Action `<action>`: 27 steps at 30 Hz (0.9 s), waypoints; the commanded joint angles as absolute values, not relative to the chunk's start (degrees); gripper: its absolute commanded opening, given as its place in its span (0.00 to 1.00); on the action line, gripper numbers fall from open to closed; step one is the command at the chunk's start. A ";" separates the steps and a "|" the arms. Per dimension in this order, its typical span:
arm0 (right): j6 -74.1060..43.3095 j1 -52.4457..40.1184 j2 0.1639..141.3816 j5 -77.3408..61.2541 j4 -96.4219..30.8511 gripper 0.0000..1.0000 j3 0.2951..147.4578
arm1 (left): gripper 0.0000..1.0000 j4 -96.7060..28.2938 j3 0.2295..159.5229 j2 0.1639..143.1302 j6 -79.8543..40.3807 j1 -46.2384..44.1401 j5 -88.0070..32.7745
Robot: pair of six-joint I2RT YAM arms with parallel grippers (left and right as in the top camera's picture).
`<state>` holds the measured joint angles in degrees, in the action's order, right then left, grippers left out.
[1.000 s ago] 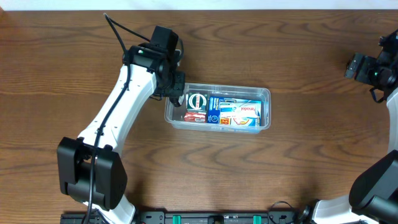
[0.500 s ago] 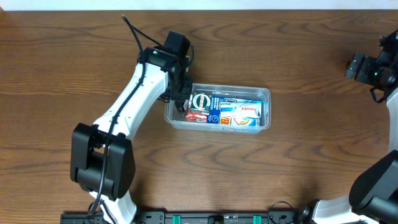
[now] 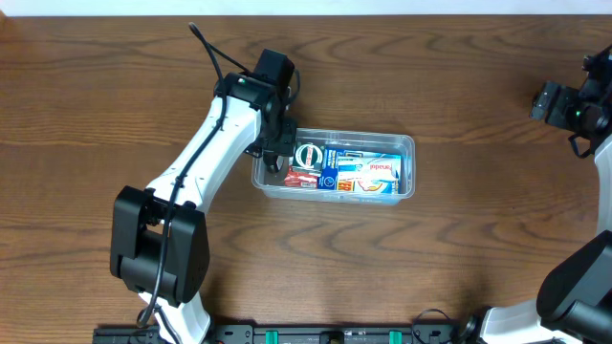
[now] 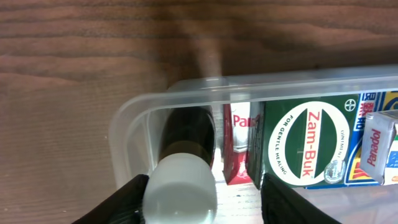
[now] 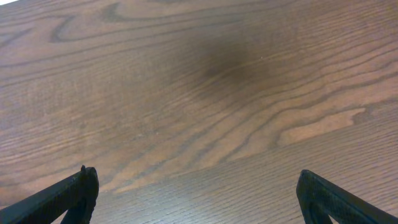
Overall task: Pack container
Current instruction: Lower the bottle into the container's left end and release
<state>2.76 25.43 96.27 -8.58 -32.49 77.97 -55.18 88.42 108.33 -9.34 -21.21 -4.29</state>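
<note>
Dark wood-grain table [image 3: 96, 96] is seen in every view, and just to the 3 o'clock side of its centre the container [image 3: 409, 145] is set with its long sides running from 9 to 3 o'clock. The left gripper [image 4: 205, 190] is held low over the container's 9 o'clock end, its fingers spread apart on either side of a dark bottle [image 4: 186, 134] with a white cap. One finger is seen just beside the cap, while the other is kept clear of it, so nothing is clamped. The bottle is judged to have been put in this end because it looks like the only free slot. It is wedged between the rounded end wall and a red packet [image 4: 239, 146]; whether it is upright or leaning cannot be told. Towards 3 o'clock a green Zam-Buk box [image 4: 305, 146] is packed against the red packet, and a blue Panadol box [image 4: 379, 149] is lodged beyond it. The tub is thus filled almost wall to wall, and the packing is judged nearly done. A straight lift is called for next, since the cap or the clear wall could be caught by a finger. The right gripper [image 5: 198, 180] is parked at the table's 2 o'clock edge, well apart from the container. Its fingers are wide apart over bare wood, presumably to leave room for the left arm.
</note>
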 commanded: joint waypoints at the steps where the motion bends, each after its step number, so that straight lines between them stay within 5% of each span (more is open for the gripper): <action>1: 3.51 25.32 96.60 -9.04 -32.58 0.99 78.26 | 0.59 -55.22 88.09 108.22 -9.72 -21.08 -3.88; 23: 3.51 25.32 96.60 -9.04 -32.58 0.99 78.26 | 0.66 -56.62 93.06 91.42 -9.63 -21.08 -8.32; 27: 3.51 25.32 96.60 -9.04 -32.58 0.99 78.26 | 0.74 -58.96 93.03 86.98 -7.49 -20.88 -7.66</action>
